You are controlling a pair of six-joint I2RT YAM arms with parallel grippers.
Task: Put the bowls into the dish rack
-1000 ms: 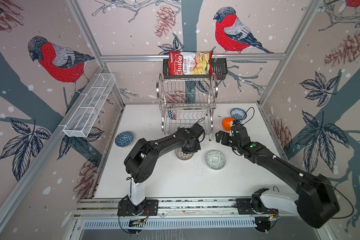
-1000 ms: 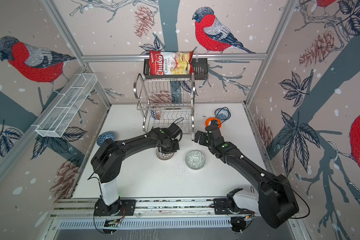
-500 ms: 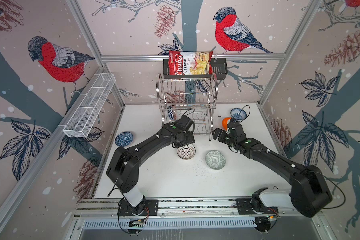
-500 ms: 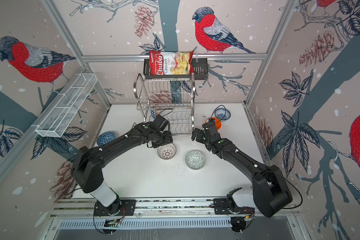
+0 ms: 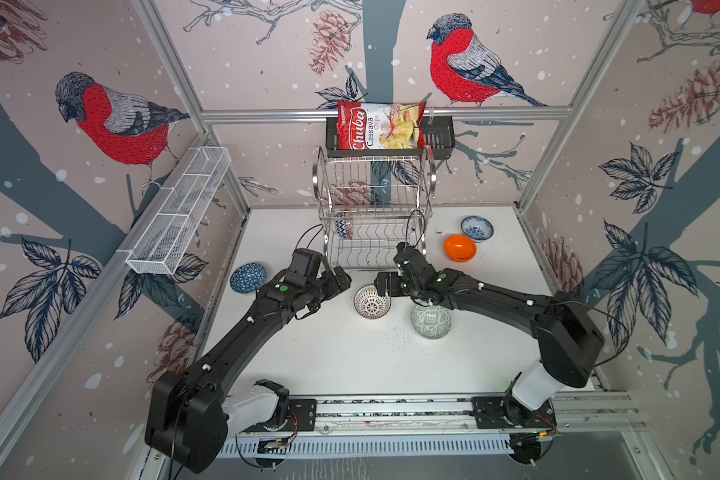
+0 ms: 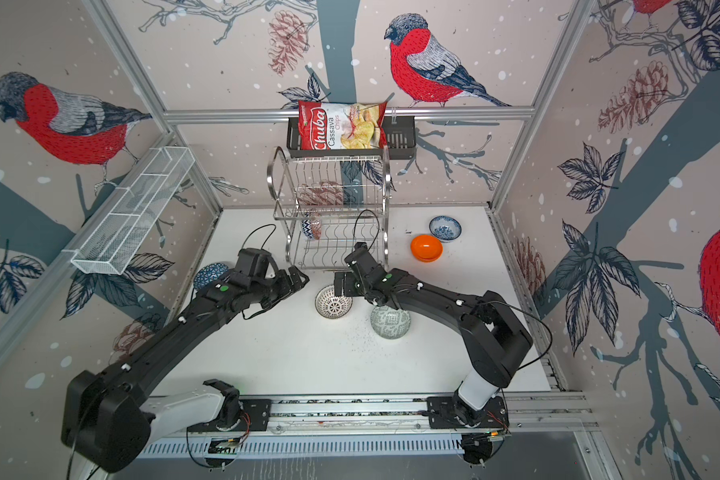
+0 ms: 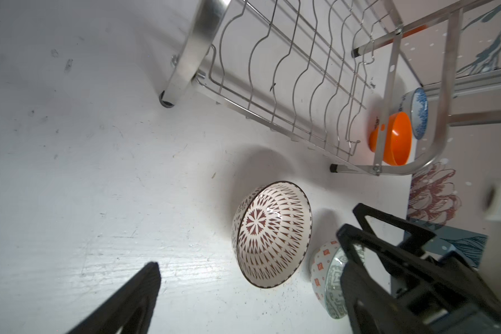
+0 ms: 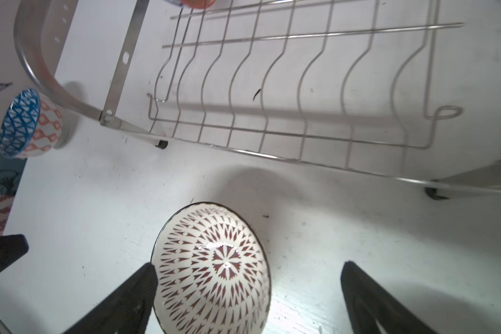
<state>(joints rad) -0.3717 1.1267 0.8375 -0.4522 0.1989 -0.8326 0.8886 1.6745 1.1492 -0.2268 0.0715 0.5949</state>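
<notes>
Approaching the white dotted bowl [image 5: 372,301] for loading into the dish rack [image 5: 373,195].
In both top views the bowl sits on the desk [image 5: 350,361] at 6 o'clock of the rack, apart from it, with its mouth up. It is round, so it has no long axis; its symmetry axis stands near vertical. The left end effector [image 5: 344,280] is at 10 o'clock of the bowl, spread wide and empty. The right end effector [image 5: 381,284] is at 1 o'clock, also wide and empty. In the left wrist view the bowl [image 7: 272,234] rests free below the rack's lower tier [image 7: 272,72]. In the right wrist view the bowl [image 8: 211,269] lies between the spread fingers [image 8: 139,289]; contact cannot be told. Judged step: grasp approach. The next move calls for lowering, closing on the rim, then tipping the bowl on edge between the wires.
</notes>
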